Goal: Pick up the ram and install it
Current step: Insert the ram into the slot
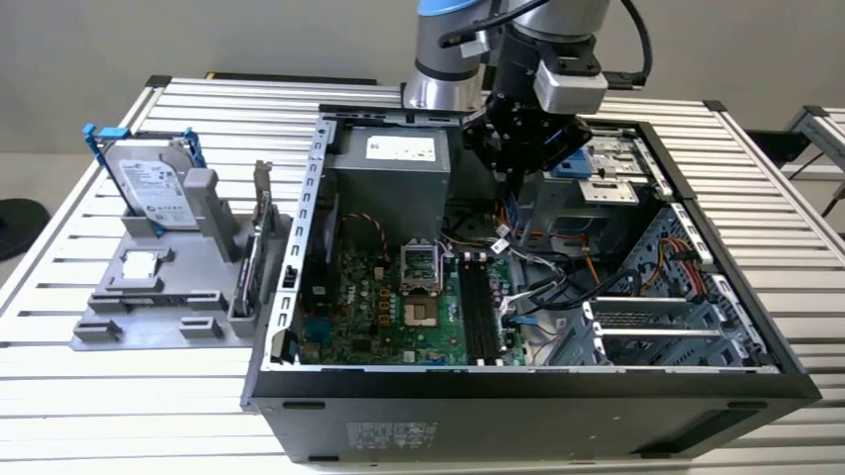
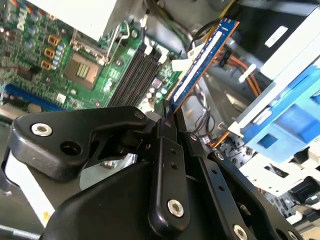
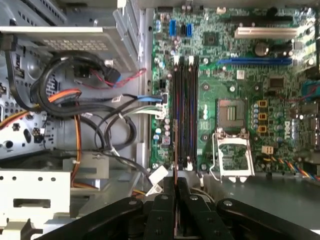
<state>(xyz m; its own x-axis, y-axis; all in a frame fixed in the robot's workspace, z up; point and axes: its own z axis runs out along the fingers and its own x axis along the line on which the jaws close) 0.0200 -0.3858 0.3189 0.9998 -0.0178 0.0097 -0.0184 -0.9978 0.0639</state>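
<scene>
Slatted metal counter [image 1: 158, 396] carries an open computer case [image 1: 528, 406] and, toward the exterior view's left, a grey holder [image 1: 145, 317] with a hard drive [image 1: 152, 188]. Above the case's interior hangs the pincer [image 1: 528, 158], clenched on the ram [image 2: 202, 60], which juts out from between its fingers [image 2: 167, 150] over the cables past the green motherboard's edge, beyond the end of the black memory slots [image 3: 184, 110].

No print can be made out except "DELL" on the motherboard. White labels are seen on the power supply [image 1: 400, 148], on the hard drive [image 1: 148, 185] in its blue bracket and on the front of the computer case [image 1: 396, 433] in the exterior view, and a white sticker on the ram [image 2: 202, 57] in the second wrist view, but none is legible.
</scene>
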